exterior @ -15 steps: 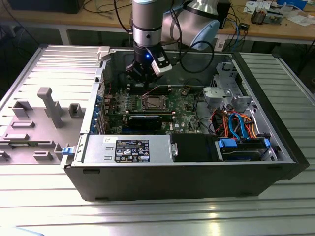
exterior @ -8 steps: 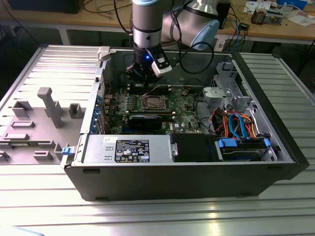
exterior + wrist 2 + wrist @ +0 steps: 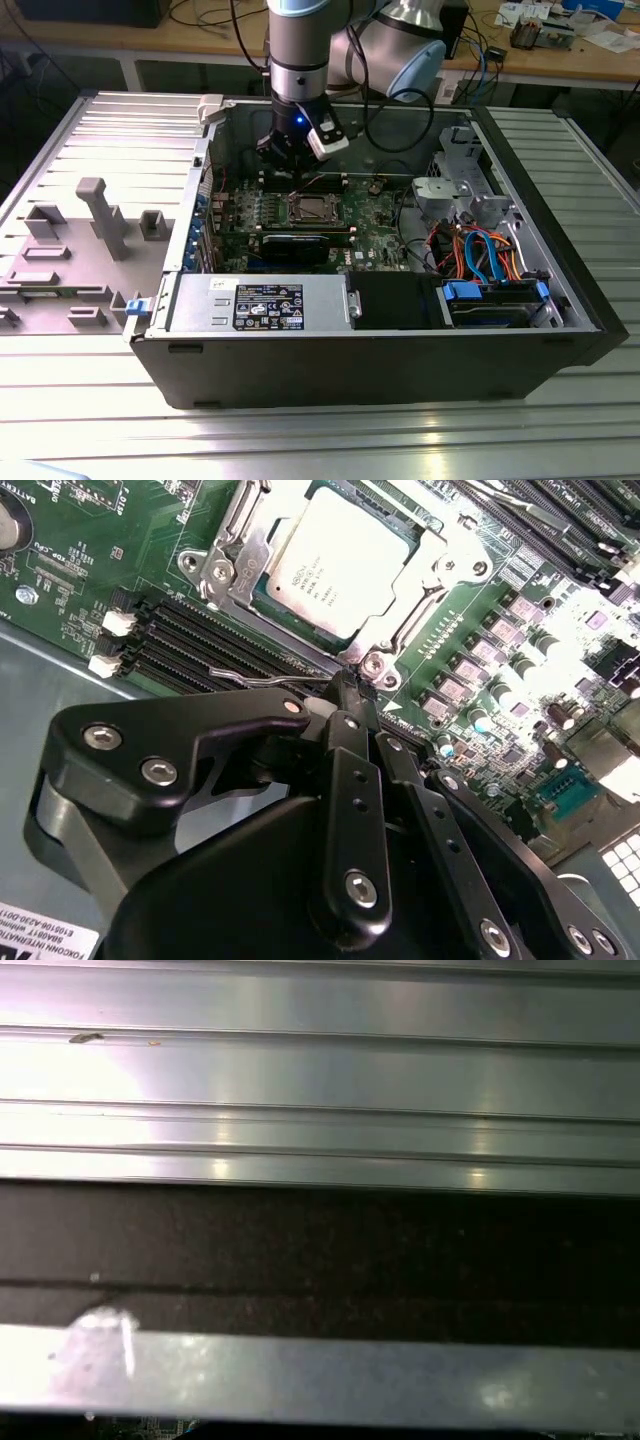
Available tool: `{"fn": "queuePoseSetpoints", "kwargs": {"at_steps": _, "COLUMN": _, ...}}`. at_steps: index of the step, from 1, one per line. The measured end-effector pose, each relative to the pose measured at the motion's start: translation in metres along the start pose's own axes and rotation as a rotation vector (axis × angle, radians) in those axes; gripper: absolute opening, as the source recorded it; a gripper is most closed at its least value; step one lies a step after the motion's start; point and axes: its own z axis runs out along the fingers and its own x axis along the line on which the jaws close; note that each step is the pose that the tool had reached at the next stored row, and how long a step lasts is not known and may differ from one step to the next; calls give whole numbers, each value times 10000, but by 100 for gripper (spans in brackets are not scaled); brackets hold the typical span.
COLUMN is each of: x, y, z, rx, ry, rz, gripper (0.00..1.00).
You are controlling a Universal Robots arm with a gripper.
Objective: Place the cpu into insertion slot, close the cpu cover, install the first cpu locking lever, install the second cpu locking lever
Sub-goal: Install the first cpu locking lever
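The cpu (image 3: 335, 565), a silver-grey square chip, lies in the insertion slot (image 3: 310, 208) on the green motherboard. The cpu cover (image 3: 415, 575), a silver frame plate, lies flat around it with the chip showing through its window. A thin wire locking lever (image 3: 262, 679) slants away from the socket's corner across the black memory slots. My gripper (image 3: 348, 688) is shut, and its black fingertips touch the end of that lever near the socket's corner screw. In the exterior view the gripper (image 3: 290, 168) hangs just behind the socket inside the open computer case.
Black memory slots (image 3: 190, 640) flank the socket. A black graphics card (image 3: 295, 247) lies in front of it, then the power supply (image 3: 260, 303). A grey drive cage (image 3: 460, 190) and coloured cables (image 3: 480, 250) fill the exterior view's right. Grey fixtures (image 3: 100, 215) stand on the table.
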Motion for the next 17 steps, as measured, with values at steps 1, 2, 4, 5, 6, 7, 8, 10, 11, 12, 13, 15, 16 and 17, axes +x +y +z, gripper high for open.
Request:
{"fn": "queuePoseSetpoints", "kwargs": {"at_steps": 1, "x": 0, "y": 0, "z": 5, "rx": 0, "ry": 0, "rz": 0, "gripper": 11}}
{"fn": "queuePoseSetpoints", "kwargs": {"at_steps": 2, "x": 0, "y": 0, "z": 11, "rx": 0, "ry": 0, "rz": 0, "gripper": 11}}
{"fn": "queuePoseSetpoints", "kwargs": {"at_steps": 4, "x": 0, "y": -1, "z": 21, "rx": 0, "ry": 0, "rz": 0, "gripper": 11}}
{"fn": "queuePoseSetpoints", "kwargs": {"at_steps": 5, "x": 0, "y": -1, "z": 24, "rx": 1, "ry": 1, "rz": 0, "gripper": 11}}
{"fn": "queuePoseSetpoints", "kwargs": {"at_steps": 6, "x": 0, "y": -1, "z": 32, "rx": 0, "ry": 0, "rz": 0, "gripper": 11}}
{"fn": "queuePoseSetpoints", "kwargs": {"at_steps": 7, "x": -1, "y": -1, "z": 41, "rx": 1, "ry": 1, "rz": 0, "gripper": 11}}
{"fn": "queuePoseSetpoints", "kwargs": {"at_steps": 8, "x": -1, "y": -2, "z": 52, "rx": 1, "ry": 0, "rz": 0, "gripper": 11}}
{"fn": "queuePoseSetpoints", "kwargs": {"at_steps": 10, "x": -1, "y": -2, "z": 61, "rx": 1, "ry": 1, "rz": 0, "gripper": 11}}
{"fn": "queuePoseSetpoints", "kwargs": {"at_steps": 11, "x": -1, "y": -2, "z": 67, "rx": 1, "ry": 1, "rz": 0, "gripper": 11}}
{"fn": "queuePoseSetpoints", "kwargs": {"at_steps": 12, "x": -1, "y": -2, "z": 70, "rx": 1, "ry": 1, "rz": -1, "gripper": 11}}
{"fn": "queuePoseSetpoints", "kwargs": {"at_steps": 13, "x": -1, "y": -2, "z": 73, "rx": 1, "ry": 1, "rz": 0, "gripper": 11}}
{"fn": "queuePoseSetpoints", "kwargs": {"at_steps": 15, "x": -124, "y": -7, "z": 105, "rx": -4, "ry": 12, "rz": -423, "gripper": 11}}
{"fn": "queuePoseSetpoints", "kwargs": {"at_steps": 16, "x": -178, "y": -9, "z": 110, "rx": -6, "ry": 17, "rz": -647, "gripper": 11}}
{"fn": "queuePoseSetpoints", "kwargs": {"at_steps": 17, "x": -232, "y": -11, "z": 117, "rx": -8, "ry": 22, "rz": -852, "gripper": 11}}
